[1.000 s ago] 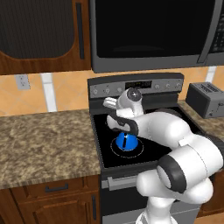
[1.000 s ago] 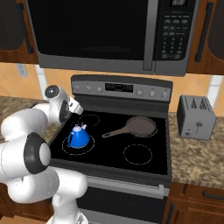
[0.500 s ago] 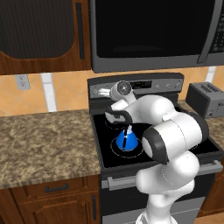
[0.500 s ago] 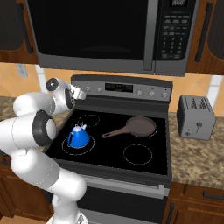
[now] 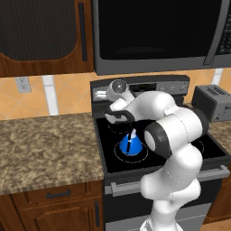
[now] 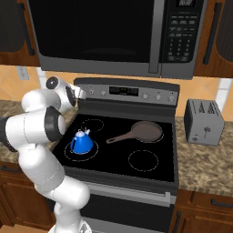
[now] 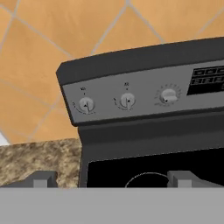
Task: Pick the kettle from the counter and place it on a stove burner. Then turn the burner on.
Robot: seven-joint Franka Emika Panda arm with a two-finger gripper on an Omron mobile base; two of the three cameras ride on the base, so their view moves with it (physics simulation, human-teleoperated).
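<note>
Orange tiled wall backs the stove's control panel (image 7: 144, 98), where three knobs (image 7: 127, 101) sit in a row facing the gripper (image 7: 111, 179); its fingertips (image 7: 41, 179) stand well apart, holding nothing. Panel markings are too small to read. Below, the kettle (image 6: 82, 142) rests on the stove burner (image 6: 75, 155). Nearby lie a frying pan (image 6: 141, 131), then a toaster (image 6: 205, 121) on the counter (image 5: 45, 144).

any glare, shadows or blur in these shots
Left base view: flat even light, no glare, the kettle sharp on the burner ring. Right base view: soft sheen on the microwave door, faint shadow under the pan. Hand view: knobs slightly soft, the tool cropped at the bottom.
</note>
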